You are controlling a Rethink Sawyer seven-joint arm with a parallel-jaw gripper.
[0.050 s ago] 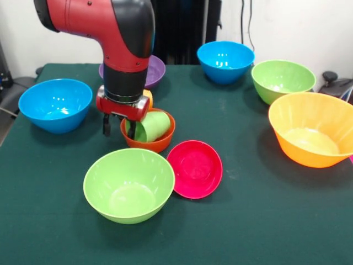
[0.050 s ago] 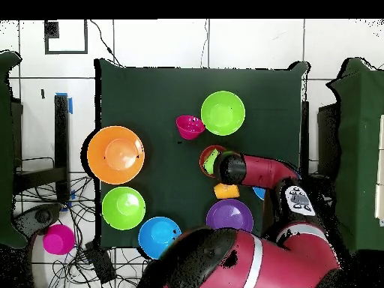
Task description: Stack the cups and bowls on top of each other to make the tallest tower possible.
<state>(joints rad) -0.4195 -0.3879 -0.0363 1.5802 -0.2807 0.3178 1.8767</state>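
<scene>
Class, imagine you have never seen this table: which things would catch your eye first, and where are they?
The red and black arm comes down at the middle, its gripper at the rim of a small orange-red bowl where a light green cup lies tipped on its side. Bright bowls ring the dark green table; the large orange bowl stands out at the front view's right edge.

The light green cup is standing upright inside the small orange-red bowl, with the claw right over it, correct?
Not quite. The light green cup is in the small orange-red bowl, with the claw right there, but the cup is lying tipped on its side, not upright. The front view shows this.
</scene>
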